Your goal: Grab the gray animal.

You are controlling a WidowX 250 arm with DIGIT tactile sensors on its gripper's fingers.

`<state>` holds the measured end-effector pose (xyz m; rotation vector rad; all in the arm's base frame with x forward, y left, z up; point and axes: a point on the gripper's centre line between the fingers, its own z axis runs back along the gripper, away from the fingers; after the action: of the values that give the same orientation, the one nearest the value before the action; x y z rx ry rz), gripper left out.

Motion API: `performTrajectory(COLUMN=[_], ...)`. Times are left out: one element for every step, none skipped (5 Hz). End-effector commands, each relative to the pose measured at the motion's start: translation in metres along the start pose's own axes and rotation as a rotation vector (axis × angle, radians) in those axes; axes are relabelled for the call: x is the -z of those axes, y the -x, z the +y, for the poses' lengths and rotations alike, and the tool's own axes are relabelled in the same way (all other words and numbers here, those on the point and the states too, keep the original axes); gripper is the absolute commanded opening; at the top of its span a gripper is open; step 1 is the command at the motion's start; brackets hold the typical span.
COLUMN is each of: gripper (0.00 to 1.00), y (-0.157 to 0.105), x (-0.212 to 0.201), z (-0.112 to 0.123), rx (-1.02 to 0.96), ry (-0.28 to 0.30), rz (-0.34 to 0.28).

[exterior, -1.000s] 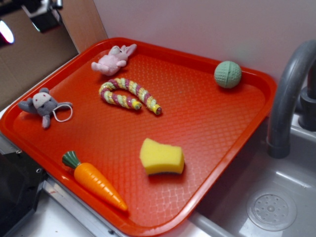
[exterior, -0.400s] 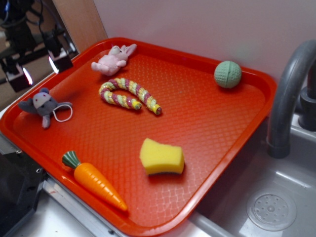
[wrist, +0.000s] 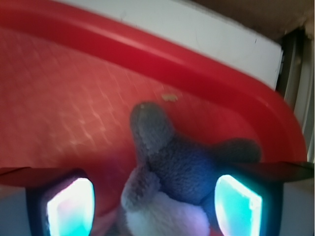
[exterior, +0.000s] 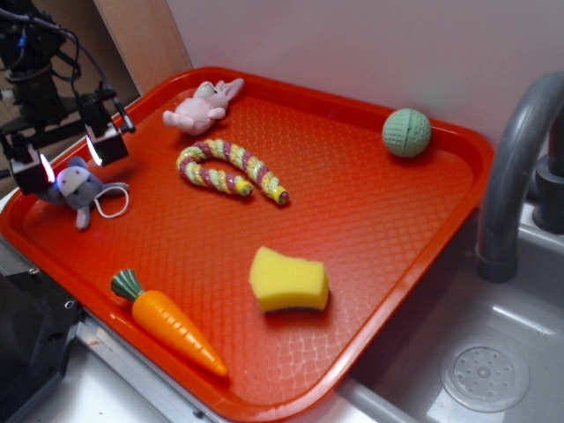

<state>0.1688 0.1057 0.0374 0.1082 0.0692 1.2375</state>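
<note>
Since the earlier frames, your gripper (exterior: 69,157) has come down from the upper left corner and now stands over the gray animal (exterior: 77,187), while nothing on the tray has moved. The gray animal lies at about 9 o'clock on the red tray (exterior: 370,220), close to the left rim, with its thin white cord loop (exterior: 111,204) spread toward 3 o'clock. You hold the fingers wide apart, and they grip nothing yet; one lit pad sits on each side of the toy, so that a closing would catch the body between them. In the wrist view the gray animal (wrist: 182,182) fills the gap between the two glowing pads (wrist: 71,206), which I judge is why the hand was brought to exactly this place. Whether the pads already touch the plush, I cannot tell.

The pink bunny (exterior: 203,107) rests at 11 o'clock, well apart, so you should not confuse it. The striped rope toy (exterior: 231,167), the green ball (exterior: 406,132), the yellow sponge (exterior: 289,280) and the carrot (exterior: 167,322) lie away from the hand. I think the next step needs a little more descent, then closing.
</note>
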Motion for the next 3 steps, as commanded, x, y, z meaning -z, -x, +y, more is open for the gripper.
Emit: performTrajectory(gripper=[0.00,0.00,0.00], y=[0.013,0.018,0.040], x=[0.029,-0.002,-0.055], z=[-0.002,-0.013,-0.042], rx=[0.119,0.293,0.535], ry=[0.015,0.047,0.077], rz=[0.034,-0.014,-0.097])
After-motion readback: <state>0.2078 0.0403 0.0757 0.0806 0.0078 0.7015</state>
